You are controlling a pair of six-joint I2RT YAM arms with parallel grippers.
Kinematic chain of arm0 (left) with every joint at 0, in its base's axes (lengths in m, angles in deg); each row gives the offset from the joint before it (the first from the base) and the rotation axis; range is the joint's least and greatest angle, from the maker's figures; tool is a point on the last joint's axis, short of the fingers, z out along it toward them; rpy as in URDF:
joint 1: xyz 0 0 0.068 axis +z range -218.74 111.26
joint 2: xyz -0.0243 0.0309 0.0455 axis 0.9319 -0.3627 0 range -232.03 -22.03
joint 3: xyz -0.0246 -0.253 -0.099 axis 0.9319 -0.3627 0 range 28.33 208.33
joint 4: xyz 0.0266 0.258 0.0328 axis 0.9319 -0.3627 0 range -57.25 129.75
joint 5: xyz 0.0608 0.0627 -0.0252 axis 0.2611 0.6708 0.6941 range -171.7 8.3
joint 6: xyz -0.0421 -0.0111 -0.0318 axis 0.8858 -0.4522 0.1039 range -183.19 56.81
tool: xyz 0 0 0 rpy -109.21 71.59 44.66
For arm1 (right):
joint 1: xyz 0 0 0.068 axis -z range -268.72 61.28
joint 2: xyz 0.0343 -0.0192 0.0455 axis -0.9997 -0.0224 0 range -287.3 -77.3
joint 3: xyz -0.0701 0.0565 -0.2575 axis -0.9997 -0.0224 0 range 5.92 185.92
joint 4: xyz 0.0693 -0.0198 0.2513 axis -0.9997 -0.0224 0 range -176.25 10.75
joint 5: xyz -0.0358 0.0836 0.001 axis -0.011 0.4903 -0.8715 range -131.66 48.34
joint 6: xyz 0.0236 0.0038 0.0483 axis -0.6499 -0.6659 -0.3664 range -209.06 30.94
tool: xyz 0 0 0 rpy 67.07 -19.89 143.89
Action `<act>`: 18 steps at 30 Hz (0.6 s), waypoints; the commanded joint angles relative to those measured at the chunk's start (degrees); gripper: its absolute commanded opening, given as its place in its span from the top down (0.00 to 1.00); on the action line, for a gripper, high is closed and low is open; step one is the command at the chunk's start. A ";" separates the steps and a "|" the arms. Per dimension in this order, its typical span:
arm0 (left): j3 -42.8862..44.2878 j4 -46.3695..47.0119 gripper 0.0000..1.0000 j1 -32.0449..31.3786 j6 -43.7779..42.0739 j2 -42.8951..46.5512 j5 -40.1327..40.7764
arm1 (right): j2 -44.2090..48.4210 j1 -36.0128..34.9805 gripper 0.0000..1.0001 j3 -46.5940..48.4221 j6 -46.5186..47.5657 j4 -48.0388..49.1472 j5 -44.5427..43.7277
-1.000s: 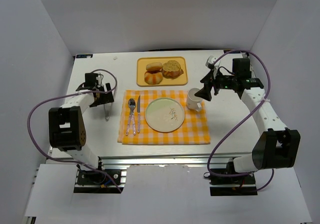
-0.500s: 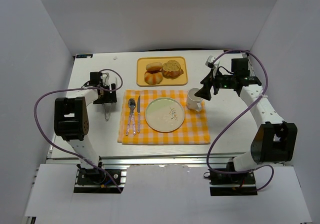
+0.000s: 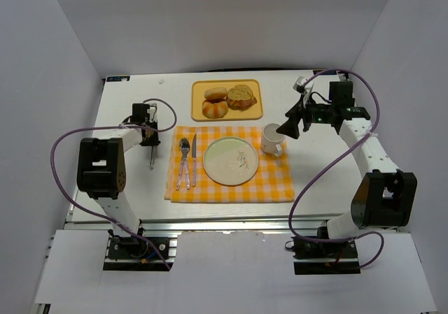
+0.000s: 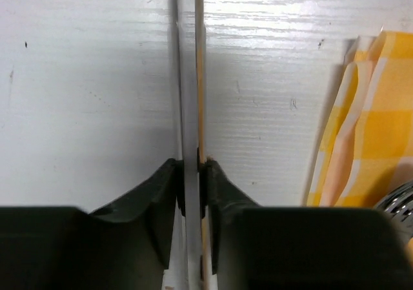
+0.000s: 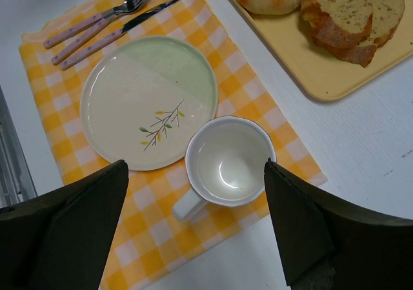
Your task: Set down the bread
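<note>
- The bread looks light, soft and squashable; pinch gently across its rounded sides.
- The right gripper gapes wide, empty; left gripper pinches a thin utensil.

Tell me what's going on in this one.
The left gripper is closed on a thin flat strip just left of the checked cloth. The right gripper hangs open above the white mug. The bread lies on the yellow tray; the plate has nothing on it.
</note>
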 commanded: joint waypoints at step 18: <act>8.84 9.00 0.52 -8.32 29.62 12.59 -25.92 | 3.72 2.19 0.11 1.35 -3.84 4.50 3.01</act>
